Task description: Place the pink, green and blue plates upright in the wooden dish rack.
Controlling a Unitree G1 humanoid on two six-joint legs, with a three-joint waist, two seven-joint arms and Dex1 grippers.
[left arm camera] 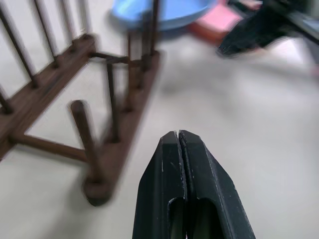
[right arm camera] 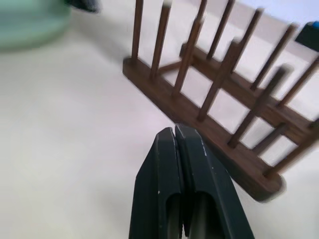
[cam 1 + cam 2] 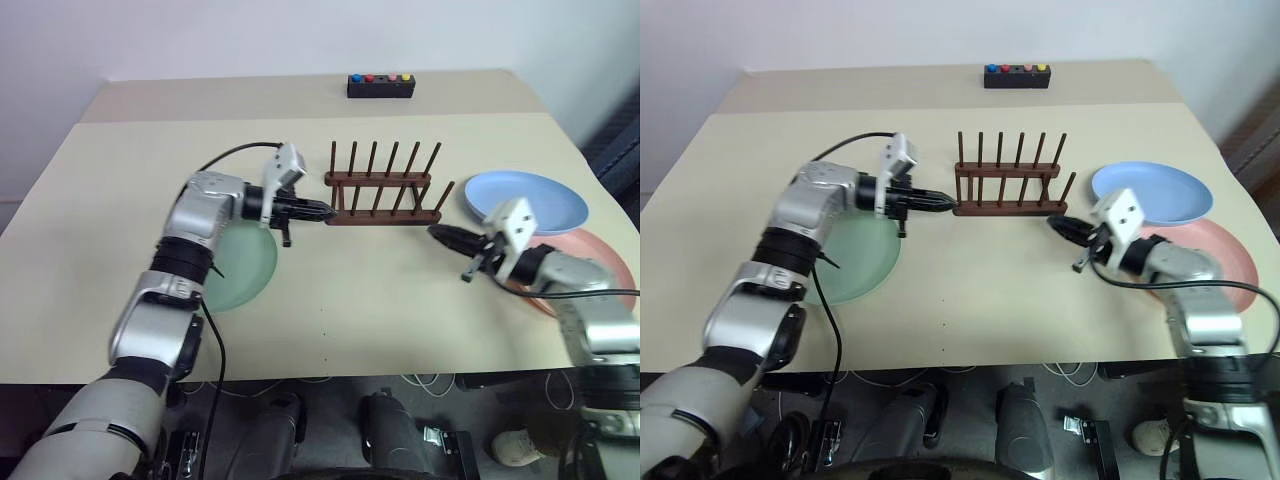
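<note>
Standing empty (plates elsewhere): wooden dish rack [image 3: 383,190]

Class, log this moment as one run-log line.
rack: empty | green plate, blue plate, pink plate: flat on table | left gripper, right gripper: shut, empty, flanking rack

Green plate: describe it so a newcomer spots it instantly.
Start at the beige table and find the dark wooden dish rack at its middle. The green plate lies flat to the rack's left, partly under the robot's left arm, while the blue and pink plates sit right of the rack.
</note>
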